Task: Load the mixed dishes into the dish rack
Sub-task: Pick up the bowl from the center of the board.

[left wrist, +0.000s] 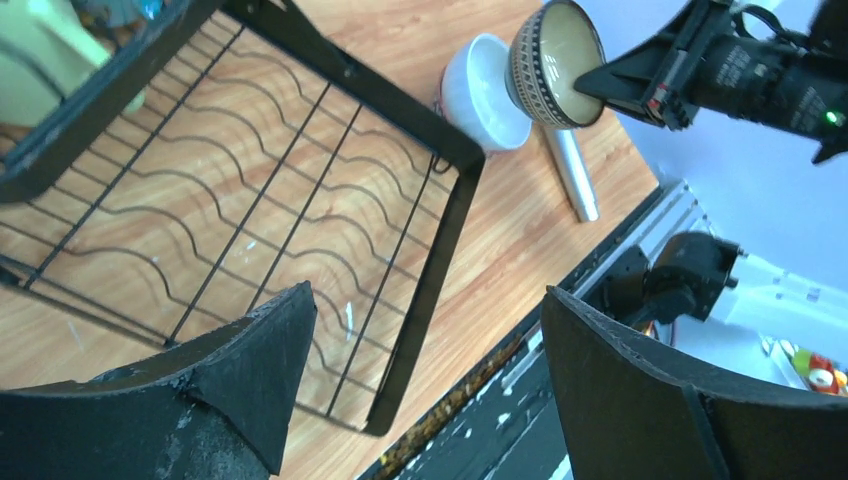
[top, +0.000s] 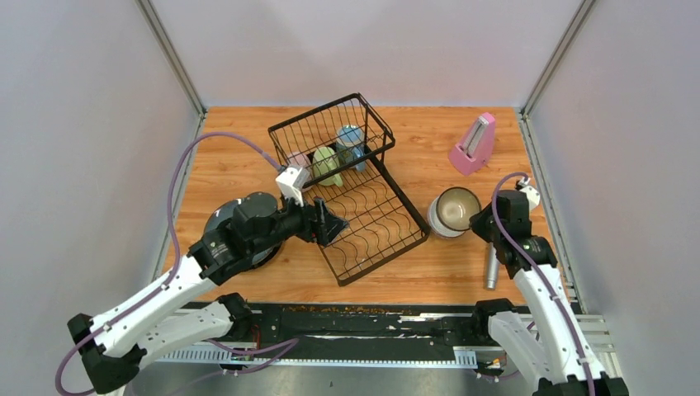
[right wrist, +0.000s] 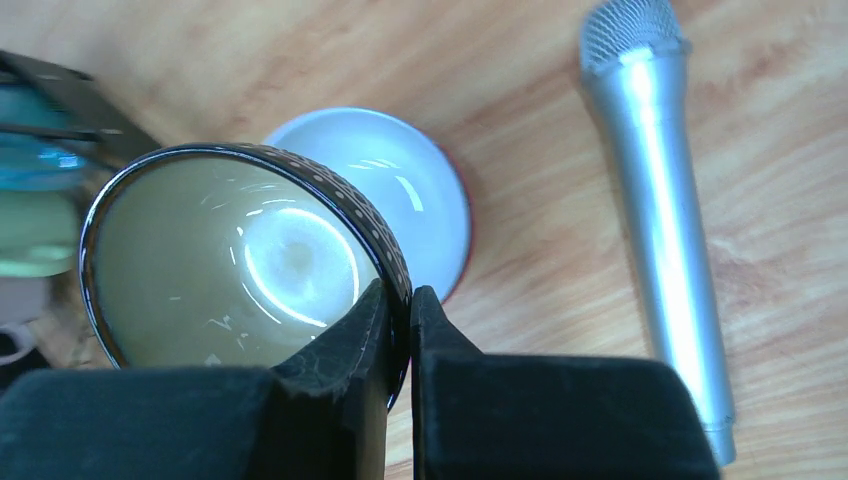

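Pinching the rim of the dark patterned bowl [right wrist: 240, 260], the right gripper [right wrist: 400, 300] is closed on it, one finger inside the cream-coloured interior and one on the dotted outer wall. That bowl is tilted, just beside and partly over a white bowl [right wrist: 400, 190] that sits on the wooden worktop [right wrist: 560, 300] to the right of the dish rack [left wrist: 440, 250]; whether the two bowls touch is unclear. A silver-grey microphone [right wrist: 660, 200] lies on the worktop to the right of the white bowl and nearer the front, and a pink metronome [top: 473, 144] stands farther back on the right.

The rack's tall basket section, at the far end, holds three mugs: a pale-green mug [top: 328, 165], a blue mug [top: 351, 144] behind it, and a pink mug [top: 297, 161] at the left, partly hidden by the arm.

The left gripper [left wrist: 425, 310] is spread wide and holds nothing, hovering over the rack's low tray of wavy plate slots, with the wood grain showing through the wires.
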Controlling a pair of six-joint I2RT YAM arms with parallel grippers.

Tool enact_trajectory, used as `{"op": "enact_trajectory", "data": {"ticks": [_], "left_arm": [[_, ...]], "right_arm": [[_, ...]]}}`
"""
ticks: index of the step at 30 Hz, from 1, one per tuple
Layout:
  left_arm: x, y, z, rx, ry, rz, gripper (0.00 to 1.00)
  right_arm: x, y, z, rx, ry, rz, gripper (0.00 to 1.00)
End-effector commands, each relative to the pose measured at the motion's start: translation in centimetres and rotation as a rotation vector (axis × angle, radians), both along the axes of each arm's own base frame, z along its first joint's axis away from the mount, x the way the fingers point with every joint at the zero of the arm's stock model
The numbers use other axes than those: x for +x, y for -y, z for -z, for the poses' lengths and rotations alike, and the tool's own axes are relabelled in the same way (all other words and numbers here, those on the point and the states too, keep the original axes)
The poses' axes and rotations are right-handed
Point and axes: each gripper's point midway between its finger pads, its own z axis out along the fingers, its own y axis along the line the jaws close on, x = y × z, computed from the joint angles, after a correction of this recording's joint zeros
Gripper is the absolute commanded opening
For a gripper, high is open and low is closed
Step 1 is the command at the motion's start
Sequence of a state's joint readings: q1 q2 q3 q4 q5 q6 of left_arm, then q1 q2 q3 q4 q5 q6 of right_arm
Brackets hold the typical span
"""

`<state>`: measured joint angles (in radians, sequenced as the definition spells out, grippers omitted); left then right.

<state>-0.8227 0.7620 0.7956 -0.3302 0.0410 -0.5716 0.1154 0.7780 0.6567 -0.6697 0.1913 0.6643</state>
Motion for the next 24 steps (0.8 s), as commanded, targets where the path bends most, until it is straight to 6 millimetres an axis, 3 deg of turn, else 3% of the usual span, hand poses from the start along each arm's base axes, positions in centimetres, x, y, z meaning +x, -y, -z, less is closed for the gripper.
{"op": "enact_trajectory", "data": {"ticks": [1, 2, 3, 4, 5, 6, 7, 8, 10, 13, 14, 15, 16, 20, 24], "left_arm": [[1.9, 1.4, -3.2, 0.001, 0.048, -0.094, 0.88], [1.6, 2.1, -4.7, -0.037, 0.043, -0.094, 0.87], [1.7, 3.1, -5.0, -0.056, 0.013, -0.096, 0.86], [1.2, 4.1, -6.7, -0.091, 0.021, -0.069, 0.85], [1.4, 5.2, -6.5, -0.080, 0.003, -0.059, 0.84], [1.1, 5.9, -8.0, -0.091, 0.014, -0.053, 0.85], [1.4, 6.8, -6.7, -0.038, -0.012, -0.056, 0.85], [1.5, 7.3, -7.6, -0.039, 0.000, -0.067, 0.86], [2.0, 9.0, -6.3, -0.006, -0.035, -0.072, 0.86], [1.3, 11.9, -6.7, -0.060, -0.064, -0.002, 0.84], [0.9, 13.1, -5.9, -0.039, -0.072, 0.019, 0.84], [1.1, 13.5, -6.4, -0.032, -0.059, 0.013, 0.84], [1.2, 14.0, -4.6, 0.029, -0.080, 0.007, 0.84], [1.9, 14.9, -2.4, 0.116, -0.099, -0.001, 0.82], [2.2, 14.6, -0.4, 0.203, -0.115, -0.021, 0.74]], "right_arm": [[1.6, -2.6, -9.5, 0.090, 0.288, -0.131, 0.00], [1.5, -3.5, -10.3, 0.114, 0.310, -0.178, 0.00], [1.4, -4.4, -11.1, 0.141, 0.322, -0.223, 0.00], [1.2, -5.0, -11.8, 0.161, 0.330, -0.255, 0.00], [1.1, -5.7, -12.4, 0.176, 0.338, -0.284, 0.00], [1.0, -6.2, -12.7, 0.186, 0.341, -0.306, 0.00], [0.9, -6.6, -13.0, 0.188, 0.343, -0.327, 0.00], [0.8, -7.0, -13.2, 0.183, 0.349, -0.343, 0.00], [0.5, -7.9, -13.3, 0.174, 0.349, -0.382, 0.00], [-0.1, -9.9, -13.2, 0.163, 0.339, -0.460, 0.00], [-0.3, -10.5, -13.2, 0.162, 0.338, -0.476, 0.00], [-0.6, -11.0, -13.3, 0.163, 0.338, -0.491, 0.00], [-0.9, -11.6, -13.3, 0.164, 0.339, -0.505, 0.00], [-1.3, -12.8, -13.1, 0.147, 0.334, -0.520, 0.00], [-1.5, -13.1, -12.5, 0.123, 0.321, -0.511, 0.00]]}}
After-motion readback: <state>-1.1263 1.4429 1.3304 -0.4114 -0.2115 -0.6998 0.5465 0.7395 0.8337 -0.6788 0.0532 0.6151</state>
